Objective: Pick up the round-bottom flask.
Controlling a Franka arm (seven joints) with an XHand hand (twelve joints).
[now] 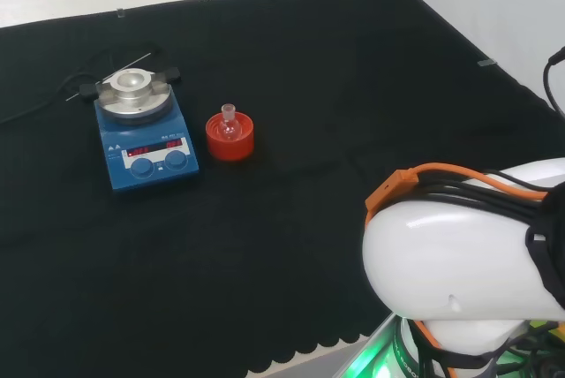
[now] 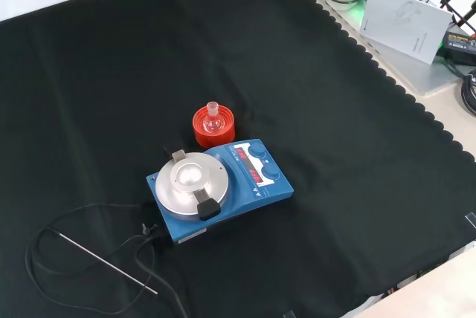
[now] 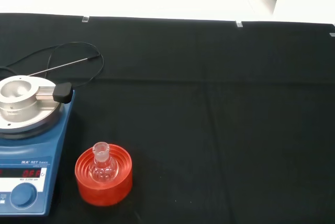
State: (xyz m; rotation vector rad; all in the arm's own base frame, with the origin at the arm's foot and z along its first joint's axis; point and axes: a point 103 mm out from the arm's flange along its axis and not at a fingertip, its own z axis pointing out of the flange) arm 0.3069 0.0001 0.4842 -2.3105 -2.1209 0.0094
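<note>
A small clear round-bottom flask [image 1: 229, 123] stands upright in a red ribbed ring stand [image 1: 229, 139] on the black cloth, just right of the blue hotplate in the head view. In the front view the flask [image 2: 213, 118] and its stand [image 2: 213, 128] sit just behind the hotplate. The wrist view looks at the flask [image 3: 101, 165] in the red stand [image 3: 103, 178] from some way off.
A blue hotplate stirrer [image 1: 144, 131] with a round metal top [image 2: 191, 178] stands beside the stand. Its black cable and a thin metal probe [image 2: 106, 261] lie on the cloth. The arm's white link [image 1: 468, 263] sits at the head view's lower right.
</note>
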